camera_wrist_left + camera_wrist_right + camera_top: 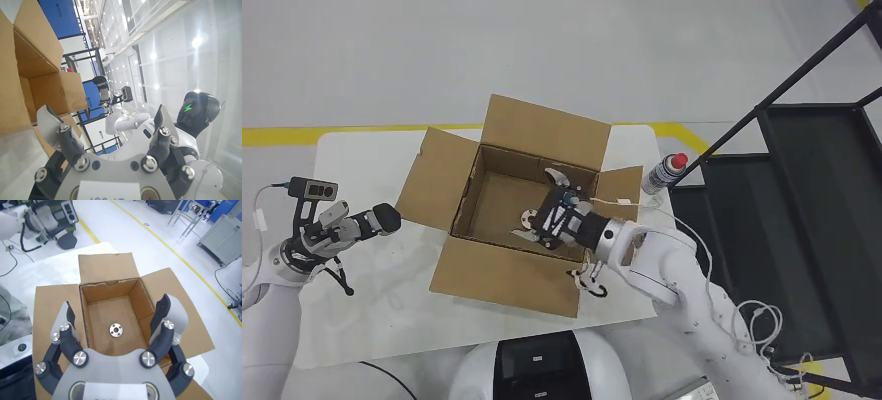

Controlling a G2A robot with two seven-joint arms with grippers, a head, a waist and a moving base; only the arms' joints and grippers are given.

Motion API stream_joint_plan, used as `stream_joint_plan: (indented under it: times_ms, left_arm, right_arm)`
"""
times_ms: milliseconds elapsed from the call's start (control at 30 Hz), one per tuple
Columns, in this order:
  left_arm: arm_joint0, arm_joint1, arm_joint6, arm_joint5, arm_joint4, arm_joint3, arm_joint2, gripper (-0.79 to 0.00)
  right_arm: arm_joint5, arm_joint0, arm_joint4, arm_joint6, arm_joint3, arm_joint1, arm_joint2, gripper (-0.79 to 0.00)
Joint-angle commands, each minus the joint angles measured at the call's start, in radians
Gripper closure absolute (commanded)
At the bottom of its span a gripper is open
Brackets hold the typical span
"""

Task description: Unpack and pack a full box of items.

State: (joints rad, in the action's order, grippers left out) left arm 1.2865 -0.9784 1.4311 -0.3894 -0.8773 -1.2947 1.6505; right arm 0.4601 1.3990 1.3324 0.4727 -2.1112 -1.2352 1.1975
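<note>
Unpacking is looking almost finished, judging by how little is lying in the box. At the left of the white table (362,300), the left gripper (382,218) is hovering just beside the box's left flap, its curved grey fingers (47,121) spread wide and holding nothing. In the middle, the open brown cardboard box (437,185) is sitting with its flaps folded outward. On its floor a small round silver metal disc with a centre hole and smaller holes around it (115,330) is lying flat, apart from the walls. The right gripper (116,303) is hanging over the box opening and pointing nearly level above the disc, jaws wide apart and empty. Further right, near the table's edge, a clear bottle with a red cap (665,174) is resting just beyond the right flap; whether it is upright I cannot tell.

The next move is probably calling for the right gripper to drop straight between the walls. The disc is thin and flat, so the fingertips would need to reach the cardboard floor and pinch its rim.
</note>
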Motion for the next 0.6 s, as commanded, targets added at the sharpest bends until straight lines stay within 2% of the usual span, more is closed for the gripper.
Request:
stream_joint_plan:
  times_ms: [0,100,167,233,400,567]
  left_arm:
    - [0.000,0.000,0.000,0.000,0.000,0.000,0.000,-0.785]
    - [0.000,0.000,0.000,0.000,0.000,0.000,0.000,-0.785]
    - [0.000,0.000,0.000,0.000,0.000,0.000,0.000,-0.785]
    - [0.000,0.000,0.000,0.000,0.000,0.000,0.000,-0.785]
    - [0.000,0.000,0.000,0.000,0.000,0.000,0.000,-0.785]
    - [0.000,0.000,0.000,0.000,0.000,0.000,0.000,-0.785]
  right_arm:
    - [0.026,0.072,0.004,-0.024,-0.027,0.012,0.078,-0.785]
    - [0.077,0.172,-0.051,-0.093,-0.037,0.026,0.186,-0.785]
    - [0.101,0.238,-0.100,-0.179,-0.035,0.032,0.259,-0.785]
    - [0.169,0.290,-0.077,-0.245,-0.032,0.042,0.324,-0.785]
    - [0.234,0.403,-0.111,-0.445,0.029,0.052,0.458,-0.785]
    - [0.255,0.448,-0.108,-0.499,0.085,0.059,0.526,-0.785]
